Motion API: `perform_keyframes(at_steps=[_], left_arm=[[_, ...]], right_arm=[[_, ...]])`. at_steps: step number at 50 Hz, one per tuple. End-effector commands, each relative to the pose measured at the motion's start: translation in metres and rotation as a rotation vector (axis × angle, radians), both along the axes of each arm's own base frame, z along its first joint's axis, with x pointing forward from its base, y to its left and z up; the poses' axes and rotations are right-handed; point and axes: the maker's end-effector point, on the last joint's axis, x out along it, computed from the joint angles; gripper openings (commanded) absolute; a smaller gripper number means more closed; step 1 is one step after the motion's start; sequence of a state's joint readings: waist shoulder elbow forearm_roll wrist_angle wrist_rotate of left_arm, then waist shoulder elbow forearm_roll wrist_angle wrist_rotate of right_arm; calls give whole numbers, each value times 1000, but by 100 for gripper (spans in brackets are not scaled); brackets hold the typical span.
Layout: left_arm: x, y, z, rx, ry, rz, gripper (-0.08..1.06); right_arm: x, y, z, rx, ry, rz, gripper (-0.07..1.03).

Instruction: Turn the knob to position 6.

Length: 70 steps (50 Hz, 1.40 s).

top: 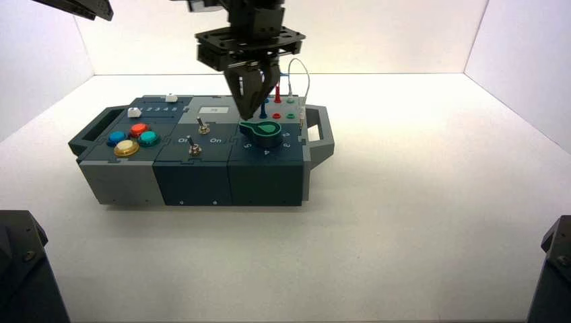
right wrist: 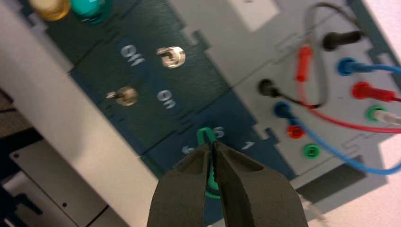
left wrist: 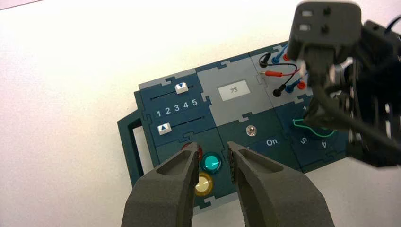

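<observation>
Near corners: dark hardware (top: pixel 27 262) at both sides of the near edge
Table: pale, its bare part (top: pixel 377 256) in front of and to the right of the box
Box (top: pixel 195 185): left of centre on the table, with a handle (top: pixel 326 138) at each end
Yellow button (top: pixel 126 148): nearest in the cluster at the left, with the blue button (top: pixel 116 138), green button (top: pixel 149 138) and red button (top: pixel 139 129) around it
Toggle switches (top: pixel 194 147): two in the middle section, one farther back than the other, "On" lettered near them
Knob (top: pixel 264 134): near right section of the box, its green pointed tip just beside the 6, on the side toward the 5
Right gripper (right wrist: pixel 212 145): over the knob, fingertips brought together, nothing held between them; cannot tell whether they touch the knob
Near slider (left wrist: pixel 164 128): white cap at 1
Far slider (left wrist: pixel 181 88): white cap at 4
Display (left wrist: pixel 233 90): reads 73, middle of the far part
Wires (right wrist: pixel 352 125): red, blue, black and pale, at the far right sockets (right wrist: pixel 311 151)
Left gripper (left wrist: pixel 213 146): idle, high at the far left in the high view, fingers well apart, holding nothing
Back wall (top: pixel 390 37): pale, behind the table
</observation>
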<state>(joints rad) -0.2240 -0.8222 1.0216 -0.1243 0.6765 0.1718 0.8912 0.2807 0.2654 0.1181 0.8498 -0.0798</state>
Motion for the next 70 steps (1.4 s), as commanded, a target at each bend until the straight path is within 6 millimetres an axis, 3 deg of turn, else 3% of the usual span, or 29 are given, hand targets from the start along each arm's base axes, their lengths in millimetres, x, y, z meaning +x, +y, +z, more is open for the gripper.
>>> perform_keyframes(at_steps=[1, 53, 70], left_arm=[[4, 0, 5, -5, -18, 7, 35], [3, 1, 5, -3, -18, 8, 35], [3, 1, 5, -4, -18, 7, 35]], right_arm=[[0, 7, 21, 46, -30, 4, 3], [4, 6, -1, 17, -13, -4, 2], [10, 10, 5, 31, -27, -6, 2]])
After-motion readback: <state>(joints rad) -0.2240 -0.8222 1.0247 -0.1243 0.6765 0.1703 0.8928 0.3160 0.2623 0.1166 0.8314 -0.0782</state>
